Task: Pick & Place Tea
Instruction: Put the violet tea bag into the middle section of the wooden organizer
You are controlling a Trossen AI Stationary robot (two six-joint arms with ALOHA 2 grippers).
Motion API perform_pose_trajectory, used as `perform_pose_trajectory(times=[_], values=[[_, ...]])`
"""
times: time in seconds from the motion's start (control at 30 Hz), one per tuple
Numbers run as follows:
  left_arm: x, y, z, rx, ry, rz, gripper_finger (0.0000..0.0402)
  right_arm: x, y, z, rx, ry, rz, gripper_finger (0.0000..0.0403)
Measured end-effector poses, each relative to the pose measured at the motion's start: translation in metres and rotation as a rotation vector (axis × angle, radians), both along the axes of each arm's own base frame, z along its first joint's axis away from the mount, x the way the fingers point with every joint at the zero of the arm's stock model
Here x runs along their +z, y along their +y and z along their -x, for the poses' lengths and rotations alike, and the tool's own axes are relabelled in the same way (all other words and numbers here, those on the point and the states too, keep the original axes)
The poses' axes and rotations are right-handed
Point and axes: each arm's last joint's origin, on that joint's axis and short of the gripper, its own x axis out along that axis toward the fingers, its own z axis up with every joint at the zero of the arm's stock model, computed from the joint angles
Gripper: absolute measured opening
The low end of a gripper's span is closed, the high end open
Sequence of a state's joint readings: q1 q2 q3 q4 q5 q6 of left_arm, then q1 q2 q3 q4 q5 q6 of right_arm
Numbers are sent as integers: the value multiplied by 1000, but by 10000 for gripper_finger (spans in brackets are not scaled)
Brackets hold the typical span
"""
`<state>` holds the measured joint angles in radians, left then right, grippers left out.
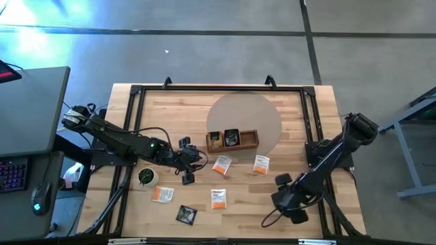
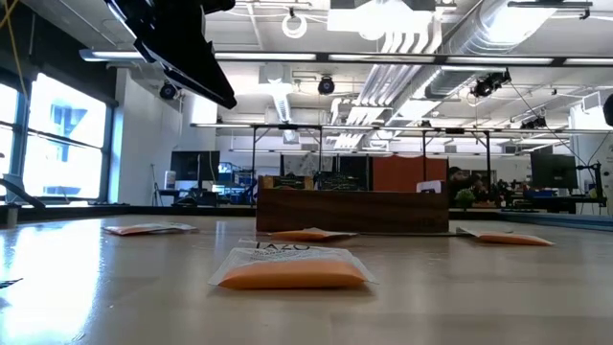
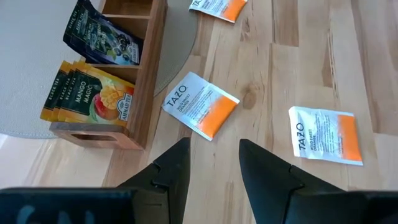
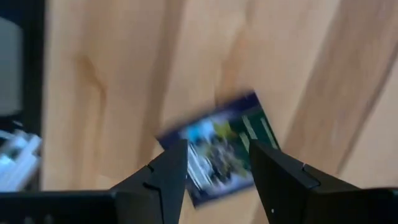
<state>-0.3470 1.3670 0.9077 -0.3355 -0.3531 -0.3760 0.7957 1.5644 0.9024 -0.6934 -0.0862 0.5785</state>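
My left gripper hovers open over the table, just near of the wooden tray, touching nothing. A white-and-orange tea packet lies flat just beyond its fingertips. Yellow-orange packets and a black one stand in the tray's compartments. More white-and-orange packets and a black packet lie flat on the wood. My right gripper is open at the table's right near side. A blurred black packet lies beyond its fingers.
A small round cup with a dark-green centre stands under the left arm. The tray sits on a round grey mat. A black frame rings the tabletop. In the low view the nearest packet lies before the tray.
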Motion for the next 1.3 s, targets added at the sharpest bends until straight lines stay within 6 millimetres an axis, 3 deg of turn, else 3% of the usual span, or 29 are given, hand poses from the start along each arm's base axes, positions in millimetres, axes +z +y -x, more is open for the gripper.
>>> perform_pose_trajectory(times=[0.13, 0.3, 0.6, 0.87, 1.07, 1.3], values=[[0, 0, 0, 0, 0, 0, 135, -2, -5, 4, 11, 42, 62, 169], [0, 0, 0, 0, 0, 0, 135, -2, -9, 1, 59, -54, 161, 166], [0, 0, 0, 0, 4, -1, 135, -2, -11, -1, 70, -55, 155, 165], [0, 0, 0, -2, 5, 1, 135, -32, -20, 9, 42, -58, 125, 165], [0, 0, 0, -2, 4, 1, 135, -42, -27, 15, 81, -72, 155, 162], [0, 0, 0, -2, 4, 1, 135, -48, -28, 18, 105, -96, 153, 92]])
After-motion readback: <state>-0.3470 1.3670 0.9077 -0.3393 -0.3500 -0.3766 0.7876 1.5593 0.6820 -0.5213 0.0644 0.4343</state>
